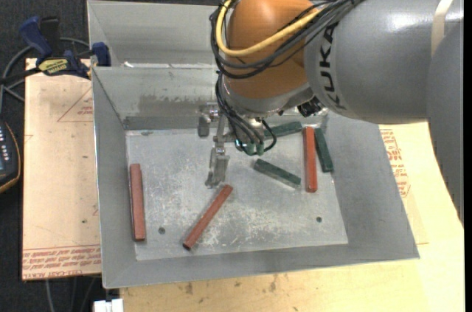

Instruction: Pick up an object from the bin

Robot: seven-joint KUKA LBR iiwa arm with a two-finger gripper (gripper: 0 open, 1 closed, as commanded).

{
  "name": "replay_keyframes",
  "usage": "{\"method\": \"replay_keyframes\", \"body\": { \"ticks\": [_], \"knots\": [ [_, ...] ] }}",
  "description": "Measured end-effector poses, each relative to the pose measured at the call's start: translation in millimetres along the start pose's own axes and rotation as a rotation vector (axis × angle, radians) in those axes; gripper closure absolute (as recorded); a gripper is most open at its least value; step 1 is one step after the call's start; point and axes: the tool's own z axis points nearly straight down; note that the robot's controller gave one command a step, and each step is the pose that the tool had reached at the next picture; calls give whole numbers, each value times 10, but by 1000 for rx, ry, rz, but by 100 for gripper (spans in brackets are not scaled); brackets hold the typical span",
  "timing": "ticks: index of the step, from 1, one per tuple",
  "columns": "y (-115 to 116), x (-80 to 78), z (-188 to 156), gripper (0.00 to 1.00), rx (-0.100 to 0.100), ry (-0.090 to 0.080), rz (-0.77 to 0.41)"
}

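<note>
Grey metal bin [110,170], a few loose sticks on its floor, no heap. Landmark: slanted red-brown stick [208,217] lying flat mid-floor toward the near edge, lower end down-left, upper end up-right. The arm [391,52] comes in from the right, its orange cover [265,37] wrapped in cables and hanging up and right of the slanted stick. The jaws point down just above that stick's upper end, the tip right at it; contact unclear, and I can't tell whether they're spread or closed. Nothing seen gripped between them. Well left of the slanted stick is a second red-brown stick [136,201], lying flat, roughly parallel to the left wall. Just right of the slanted stick's upper end is a short dark green stick [278,172], angled. Farther right is a red stick [310,159] lying lengthwise, with a green stick [323,150] right beside it on the far side, seemingly touching. Another green piece [286,129] sits up-right, partly under the cover.
</note>
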Motion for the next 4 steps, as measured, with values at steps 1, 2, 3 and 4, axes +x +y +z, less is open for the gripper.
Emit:
{"method": "replay_keyframes", "body": {
  "ticks": [1, 2, 3, 4],
  "knots": [
    [-378, 425, 1531, 0, 2, 1, -236],
    [-366, 400, 1490, 100, 0, -7, -236],
    [-170, 269, 477, 100, 1, -13, -573],
    [-223, 252, -674, 100, 3, -19, -580]
  ]
}}
